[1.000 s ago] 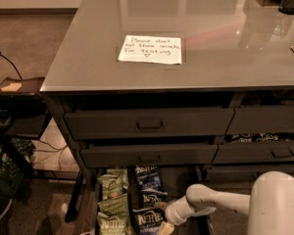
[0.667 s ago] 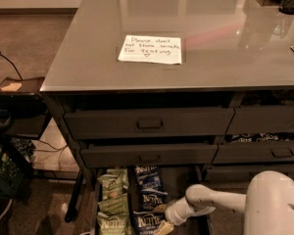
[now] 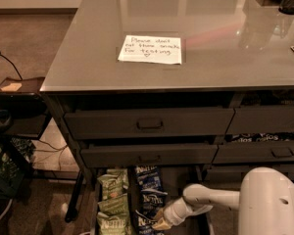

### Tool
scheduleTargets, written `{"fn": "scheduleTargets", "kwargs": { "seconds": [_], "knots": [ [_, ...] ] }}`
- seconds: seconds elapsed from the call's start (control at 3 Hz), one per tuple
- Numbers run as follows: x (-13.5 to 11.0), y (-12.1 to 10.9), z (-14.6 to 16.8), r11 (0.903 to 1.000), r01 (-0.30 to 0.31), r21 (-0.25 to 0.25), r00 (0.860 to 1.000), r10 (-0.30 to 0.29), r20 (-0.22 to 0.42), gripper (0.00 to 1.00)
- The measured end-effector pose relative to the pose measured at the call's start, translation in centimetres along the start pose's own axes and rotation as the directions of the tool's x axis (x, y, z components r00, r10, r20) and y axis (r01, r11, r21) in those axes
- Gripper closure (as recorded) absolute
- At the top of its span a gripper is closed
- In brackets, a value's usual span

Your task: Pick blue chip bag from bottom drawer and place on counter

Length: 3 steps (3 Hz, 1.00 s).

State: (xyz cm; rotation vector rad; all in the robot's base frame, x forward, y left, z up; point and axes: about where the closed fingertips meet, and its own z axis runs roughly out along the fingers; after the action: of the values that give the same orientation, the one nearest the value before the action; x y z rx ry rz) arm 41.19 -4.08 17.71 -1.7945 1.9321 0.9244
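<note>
Gripper [image 3: 161, 223] is low inside the open drawer [image 3: 179, 180], at the blue bags [image 3: 149, 192] beside green bags [image 3: 110, 202]; open or closed, I cannot tell. Note [image 3: 150, 49] lies on tabletop [image 3: 225, 53].

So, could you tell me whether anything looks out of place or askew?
Nothing stands out. The note lies flat on the counter, green chip bags and blue chip bags sit in rows in the open bottom drawer, and the gripper is down beside the blue ones.
</note>
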Motion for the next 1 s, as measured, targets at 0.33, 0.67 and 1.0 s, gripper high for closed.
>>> {"fn": "scheduleTargets", "kwargs": {
  "seconds": [0.33,0.67,1.0],
  "knots": [
    [0.0,0.0,0.0,1.0,0.0,0.0,1.0,0.0,0.0,0.99],
    [-1.1,0.4,-2.6,0.9997,-0.019,-0.012,0.999,0.02,0.043,1.0],
    [-3.1,0.5,-7.3,0.9982,-0.053,-0.029,0.997,0.055,0.056,1.0]
  ]
}}
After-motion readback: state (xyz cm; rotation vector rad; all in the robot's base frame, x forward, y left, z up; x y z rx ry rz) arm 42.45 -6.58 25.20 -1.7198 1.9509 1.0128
